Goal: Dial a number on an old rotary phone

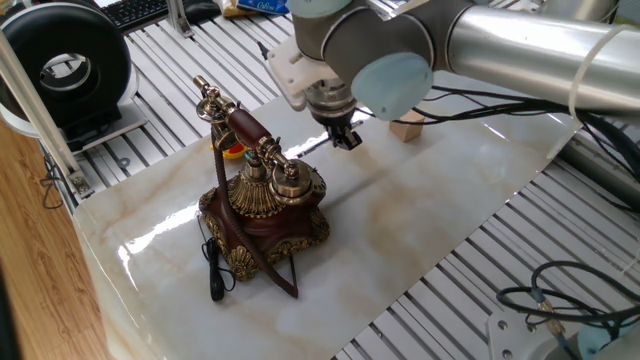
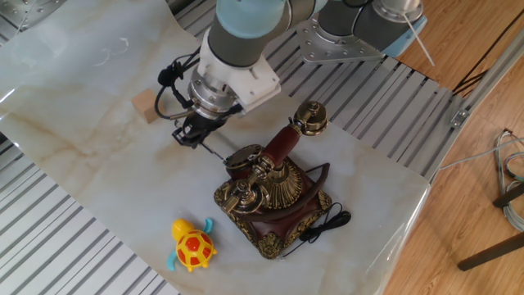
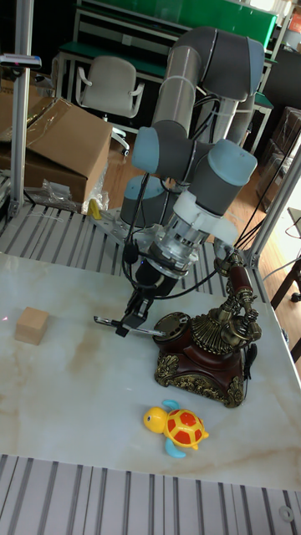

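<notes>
The old rotary phone (image 1: 262, 205) (image 2: 274, 195) (image 3: 207, 349) stands on the marble board, dark red-brown with gold trim, its handset resting in the cradle. My gripper (image 1: 346, 139) (image 2: 186, 136) (image 3: 134, 318) hangs just off the phone's dial side, apart from the body. It is shut on a thin stick (image 3: 155, 332) (image 2: 214, 149) that lies almost level. The stick's far end points at the dial (image 2: 243, 157). I cannot tell whether the tip touches it.
A small pale wooden block (image 1: 405, 128) (image 2: 146, 106) (image 3: 32, 325) sits on the board beyond the gripper. A yellow and orange toy turtle (image 2: 191, 245) (image 3: 178, 427) lies near the phone's base. Slatted metal table (image 2: 90, 254) surrounds the board. Cables (image 1: 560, 290) lie at the right.
</notes>
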Tool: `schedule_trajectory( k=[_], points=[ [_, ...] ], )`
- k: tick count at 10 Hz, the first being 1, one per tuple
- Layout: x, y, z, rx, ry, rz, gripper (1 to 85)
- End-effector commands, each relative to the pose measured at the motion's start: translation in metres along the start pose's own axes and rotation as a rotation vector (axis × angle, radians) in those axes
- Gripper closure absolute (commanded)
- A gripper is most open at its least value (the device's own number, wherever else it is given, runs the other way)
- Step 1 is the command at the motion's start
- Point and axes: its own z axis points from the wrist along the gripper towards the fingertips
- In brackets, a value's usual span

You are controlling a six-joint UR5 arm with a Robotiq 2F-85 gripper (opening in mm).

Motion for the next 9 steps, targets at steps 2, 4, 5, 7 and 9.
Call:
schedule_trajectory(
  k=[2, 4, 5, 7, 9],
  points=[
    [-0.003, 0.017, -0.037, -0.043, -0.001, 0.06, 84.3],
    [-0.011, 0.027, -0.044, -0.039, 0.005, 0.084, 84.3],
    [-0.011, 0.029, -0.043, -0.038, 0.009, 0.088, 84.3],
    [-0.02, 0.033, -0.041, -0.047, 0.008, 0.112, 84.3],
    [-0.026, 0.032, -0.036, -0.04, 0.008, 0.117, 84.3]
  ],
)
